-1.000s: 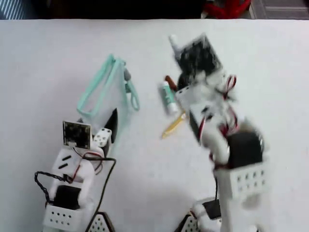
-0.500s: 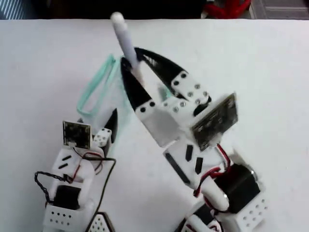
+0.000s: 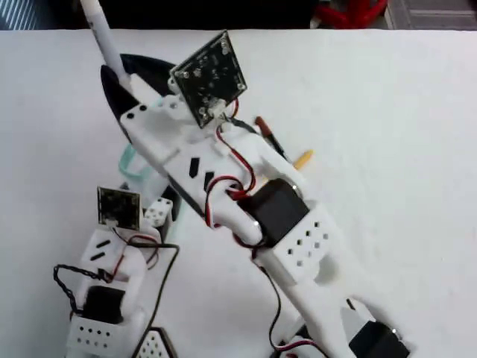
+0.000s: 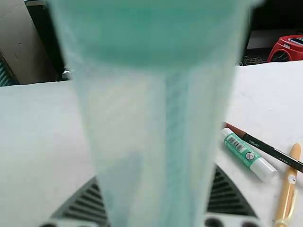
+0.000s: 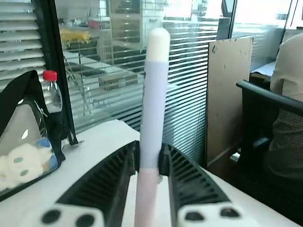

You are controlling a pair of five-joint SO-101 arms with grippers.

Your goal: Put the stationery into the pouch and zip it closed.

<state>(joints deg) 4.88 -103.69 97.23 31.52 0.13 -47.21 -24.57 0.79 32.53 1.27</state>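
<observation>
At the near left of the white table (image 3: 387, 89), the left gripper (image 4: 156, 189) is set on the near end of the teal pouch (image 4: 156, 94). The pouch's translucent wall and teal band are seen close against the left wrist camera, between two grey ribbed fingers (image 4: 80, 208). The left jaws therefore appear to be clamped on the pouch, though the contact itself is blurred.

The right arm is stretched slantwise across the table from the near right corner, and most of the pouch is covered by it in the high view. A short curve of teal rim is seen just beside the arm's white body.

A pale pen (image 3: 100, 30) is held in the right gripper (image 3: 119, 71) above the far left part of the table, beyond the pouch. Its free end is tilted toward the table's far edge. In the right wrist view the black jaws are seen closed tight on the pen's barrel, which is white at the rounded top, lilac in the middle and pinkish lower down.

To the robot's right of the pouch, three pieces are lying on the table. A glue stick (image 4: 246, 153) and a dark pen (image 4: 265, 149) with a reddish-brown end lie just beside each other, and a yellow pen (image 4: 288, 184) lies near them.

Window blinds and a red-capped bottle (image 5: 49, 92) are seen in the room behind the held pen.
</observation>
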